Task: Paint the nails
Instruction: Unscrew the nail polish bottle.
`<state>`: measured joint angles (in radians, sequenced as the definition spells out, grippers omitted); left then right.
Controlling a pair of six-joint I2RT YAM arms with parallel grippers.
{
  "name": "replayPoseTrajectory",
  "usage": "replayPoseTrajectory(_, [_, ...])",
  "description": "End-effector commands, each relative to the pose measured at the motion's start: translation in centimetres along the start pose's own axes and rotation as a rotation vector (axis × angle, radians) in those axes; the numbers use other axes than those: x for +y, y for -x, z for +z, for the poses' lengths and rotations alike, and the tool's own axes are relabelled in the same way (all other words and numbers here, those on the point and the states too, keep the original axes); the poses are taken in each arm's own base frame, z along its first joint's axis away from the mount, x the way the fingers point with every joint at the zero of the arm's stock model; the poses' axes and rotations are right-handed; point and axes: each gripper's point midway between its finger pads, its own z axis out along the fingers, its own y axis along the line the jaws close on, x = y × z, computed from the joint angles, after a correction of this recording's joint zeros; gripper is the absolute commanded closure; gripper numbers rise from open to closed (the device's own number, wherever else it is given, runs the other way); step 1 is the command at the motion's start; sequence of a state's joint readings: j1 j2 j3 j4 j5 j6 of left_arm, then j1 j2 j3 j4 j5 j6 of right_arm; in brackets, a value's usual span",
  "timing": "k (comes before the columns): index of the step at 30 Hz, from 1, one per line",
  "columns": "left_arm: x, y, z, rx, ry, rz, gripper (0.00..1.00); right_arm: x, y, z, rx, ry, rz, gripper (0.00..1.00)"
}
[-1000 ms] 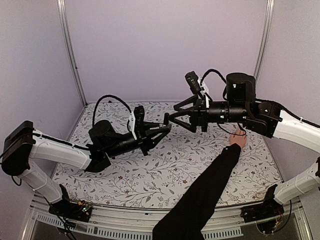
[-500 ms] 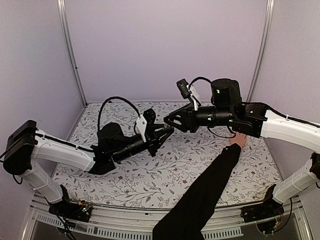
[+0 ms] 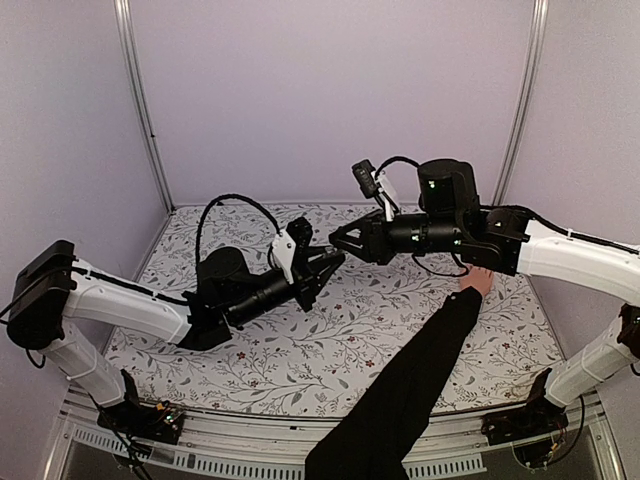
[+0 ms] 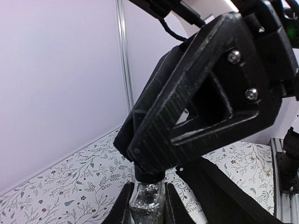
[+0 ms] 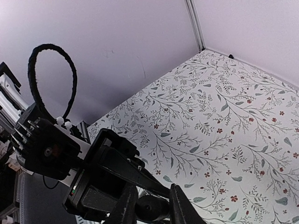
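Over the bench [image 3: 400, 330] middle, our left fingers [image 4: 125, 207] hold the glitter bottle [image 4: 147, 205]; our right fingers [image 5: 127, 207] grip its cap [image 5: 152, 208].

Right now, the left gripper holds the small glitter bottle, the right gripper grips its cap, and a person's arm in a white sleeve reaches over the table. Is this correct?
Not quite: the sleeve is black, not white, as the top external view shows. The left gripper does hold the bottle, and the right gripper does grip its cap.
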<state>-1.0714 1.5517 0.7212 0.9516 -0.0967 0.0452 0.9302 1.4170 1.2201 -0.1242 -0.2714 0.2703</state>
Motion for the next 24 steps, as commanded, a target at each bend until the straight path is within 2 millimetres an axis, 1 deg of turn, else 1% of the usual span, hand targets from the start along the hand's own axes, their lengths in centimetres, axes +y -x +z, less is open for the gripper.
replayPoseTrajectory(1, [-0.4, 1.2, 0.3, -0.030, -0.004, 0.009, 1.00, 0.6, 1.3, 0.0, -0.033, 0.016, -0.007, 0.81])
replayPoseTrajectory(3, [-0.7, 1.3, 0.2, -0.036, -0.026, 0.010, 1.00, 1.0, 1.5, -0.1, -0.037, 0.033, -0.015, 0.88])
replayPoseTrajectory(6, [-1.6, 1.6, 0.1, -0.046, -0.077, 0.015, 1.00, 2.0, 1.7, -0.3, -0.048, 0.091, -0.045, 0.98])
replayPoseTrajectory(7, [-1.8, 1.7, 0.1, -0.049, -0.091, 0.013, 1.00, 2.3, 1.8, -0.5, -0.054, 0.106, -0.055, 1.00])
replayPoseTrajectory(11, [-3.8, 2.6, -0.8, -0.089, -0.226, -0.005, 1.00, 3.7, 2.3, -1.3, -0.074, 0.170, -0.110, 1.00])
replayPoseTrajectory(17, [-6.4, 5.0, -3.5, -0.198, -0.474, -0.051, 1.00, 5.9, 2.7, -2.8, -0.087, 0.271, -0.210, 1.00])
replayPoseTrajectory(24, [-9.5, 6.5, -6.4, -0.250, -0.751, -0.051, 1.00, 8.7, 2.6, -4.7, -0.074, 0.409, -0.325, 1.00])
